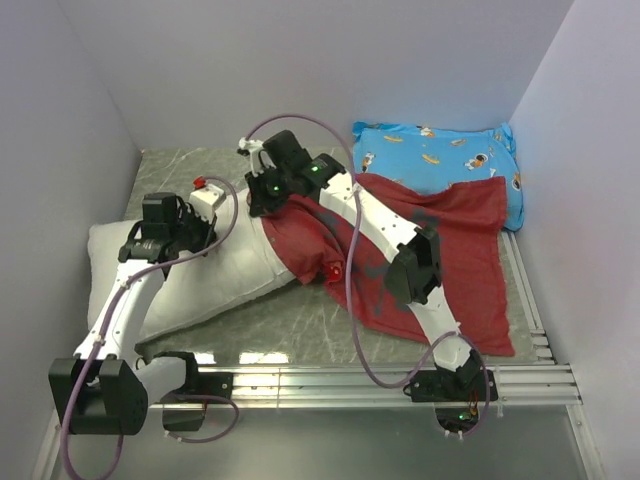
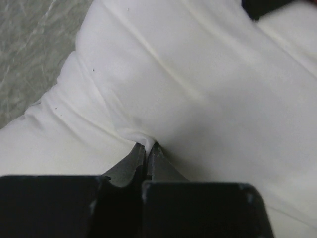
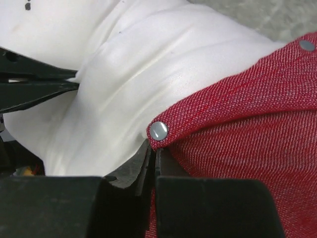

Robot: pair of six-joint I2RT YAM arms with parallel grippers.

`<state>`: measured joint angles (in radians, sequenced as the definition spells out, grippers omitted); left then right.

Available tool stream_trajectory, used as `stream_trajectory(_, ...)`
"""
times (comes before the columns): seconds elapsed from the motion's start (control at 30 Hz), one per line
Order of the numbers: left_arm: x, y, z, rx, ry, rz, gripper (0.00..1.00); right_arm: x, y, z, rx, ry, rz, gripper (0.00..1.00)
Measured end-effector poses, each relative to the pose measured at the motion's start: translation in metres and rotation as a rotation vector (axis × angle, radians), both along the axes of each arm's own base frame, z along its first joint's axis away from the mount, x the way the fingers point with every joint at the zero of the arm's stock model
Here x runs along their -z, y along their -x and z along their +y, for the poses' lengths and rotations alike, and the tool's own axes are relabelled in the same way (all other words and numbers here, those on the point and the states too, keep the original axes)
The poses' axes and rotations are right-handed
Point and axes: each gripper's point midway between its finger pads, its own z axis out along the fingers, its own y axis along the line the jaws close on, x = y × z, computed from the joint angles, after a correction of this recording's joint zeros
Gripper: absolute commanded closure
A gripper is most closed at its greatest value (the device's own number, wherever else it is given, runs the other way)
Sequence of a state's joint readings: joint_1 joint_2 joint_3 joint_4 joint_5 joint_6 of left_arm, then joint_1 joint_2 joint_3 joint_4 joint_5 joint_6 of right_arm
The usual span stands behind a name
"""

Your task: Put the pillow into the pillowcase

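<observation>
The white pillow (image 1: 190, 275) lies on the left of the table, its right end tucked inside the mouth of the red pillowcase (image 1: 450, 250). My left gripper (image 1: 207, 200) is shut on a pinch of the pillow's white fabric (image 2: 143, 141). My right gripper (image 1: 262, 190) is shut on the pillowcase's open hem, at a silver snap (image 3: 159, 130), with the pillow (image 3: 124, 74) bulging right beside it. The pillowcase spreads flat to the right, dull red with dark grey markings.
A blue cartoon-print pillow (image 1: 440, 160) lies at the back right against the wall. Purple walls close in on the left, back and right. A metal rail (image 1: 400, 380) runs along the near edge by the arm bases. The grey table surface (image 1: 290, 320) shows in front.
</observation>
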<state>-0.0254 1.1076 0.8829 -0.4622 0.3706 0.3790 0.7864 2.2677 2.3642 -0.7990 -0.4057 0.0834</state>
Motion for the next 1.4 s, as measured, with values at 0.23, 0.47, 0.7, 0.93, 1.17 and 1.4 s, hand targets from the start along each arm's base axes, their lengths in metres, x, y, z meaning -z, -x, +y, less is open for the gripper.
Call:
stream_trajectory(0.23, 0.003, 0.008, 0.001, -0.068, 0.051, 0.043, 1.00, 0.018, 0.044, -0.007, -0.038, 0.035, 0.041, 0.35)
stream_trajectory(0.47, -0.001, 0.012, -0.010, -0.010, 0.085, 0.040, 1.00, -0.059, 0.001, -0.139, 0.229, -0.059, -0.001, 0.25)
stream_trajectory(0.7, 0.003, 0.009, -0.012, 0.018, 0.080, 0.053, 1.00, -0.093, -0.055, -0.376, 0.828, 0.119, -0.218, 0.17)
stream_trajectory(0.93, 0.003, 0.008, -0.012, 0.033, 0.071, 0.059, 1.00, 0.004, -0.054, -0.505, 0.872, 0.551, -0.125, 0.13)
stream_trajectory(1.17, 0.004, 0.008, -0.012, 0.036, 0.070, 0.065, 1.00, 0.017, -0.073, -0.507, 0.580, 0.680, -0.263, 0.11)
stream_trajectory(1.4, 0.005, 0.006, -0.012, 0.035, 0.070, 0.068, 1.00, 0.048, -0.109, -0.487, 0.261, 0.744, -0.332, 0.12)
